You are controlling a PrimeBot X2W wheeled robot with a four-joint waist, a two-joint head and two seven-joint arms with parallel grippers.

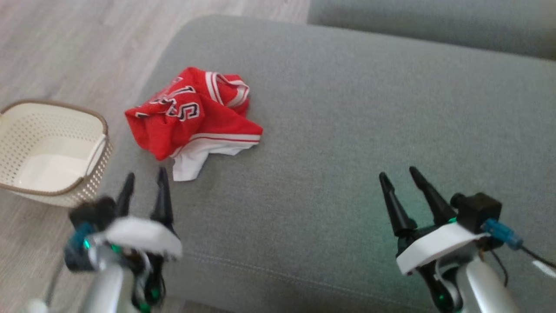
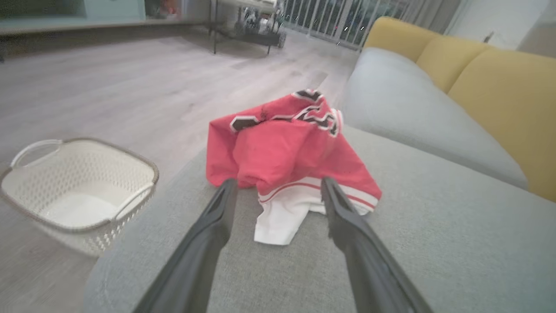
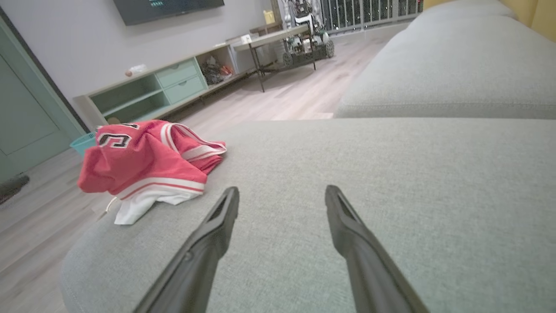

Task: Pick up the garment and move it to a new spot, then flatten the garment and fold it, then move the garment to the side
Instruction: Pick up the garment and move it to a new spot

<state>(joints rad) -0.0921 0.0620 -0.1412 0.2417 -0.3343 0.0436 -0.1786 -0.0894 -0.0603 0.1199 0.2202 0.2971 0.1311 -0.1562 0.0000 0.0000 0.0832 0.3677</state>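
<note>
As the red shirt lay crumpled at the left edge of the sofa cushion, above the floor basket, we judged pickup not begun | we kept left jaws wide open, empty, aimed at its white hem as the nearer arm | right jaws wide open, empty, well apart

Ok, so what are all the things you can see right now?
Sofa seat: one, grey, in front of the robot.
Garment: one, red and white, crumpled on the seat's left part.
Basket: one, cream, brown rim, on the floor beside the seat.
Back cushions: at least two, yellow, behind the seats.
Cabinet: one, pale green, across the room.
Left gripper: one, dark, open, near the garment.
Right gripper: one, dark, open, above bare seat.
</note>
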